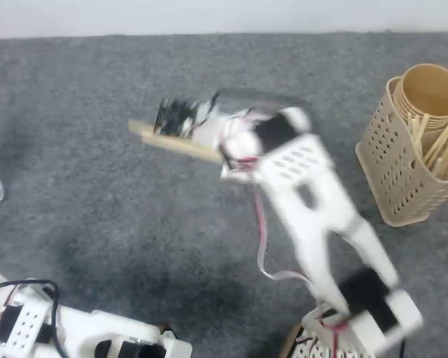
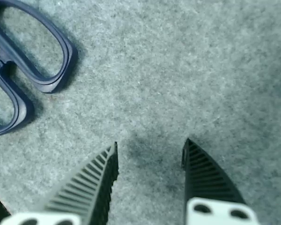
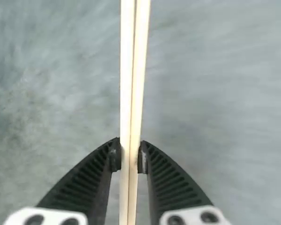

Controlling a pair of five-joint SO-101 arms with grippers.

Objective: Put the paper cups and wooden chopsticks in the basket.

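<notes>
Holding a pair of wooden chopsticks [image 1: 172, 140] between its ribbed fingers, the right gripper [image 3: 129, 157] sits near the middle of the grey mat [image 1: 97, 224]. The jaws pinch the two sticks side by side partway along their length, with a long stretch running out past the fingertips. The pair is clear of the mat.

The step in hand looks like the transfer to the basket [image 1: 392, 164], which stands well apart at 3 o'clock. To do it well:
- Keep the pinch firm, so that the two sticks do not scissor apart or slide.
- Bring the pair above the rim before crossing it, since the long free end could knock the wall.
- Tip the sticks end-down over the open part of the basket.
- Spread the jaws only once the lower ends are inside.

The perforated beige basket already holds a nested stack of paper cups [image 1: 431, 88] on its 12 o'clock side. A bundle of chopsticks [image 1: 442, 145] leans out over the rim at its 4 o'clock side. Those leaning tops may snag an incoming pair.

The left gripper [image 2: 150, 152], on the arm at 7 o'clock, has its jaws about half open with nothing between them. It points at bare mat, with dark-handled scissors [image 2: 69, 55] lying near.
</notes>
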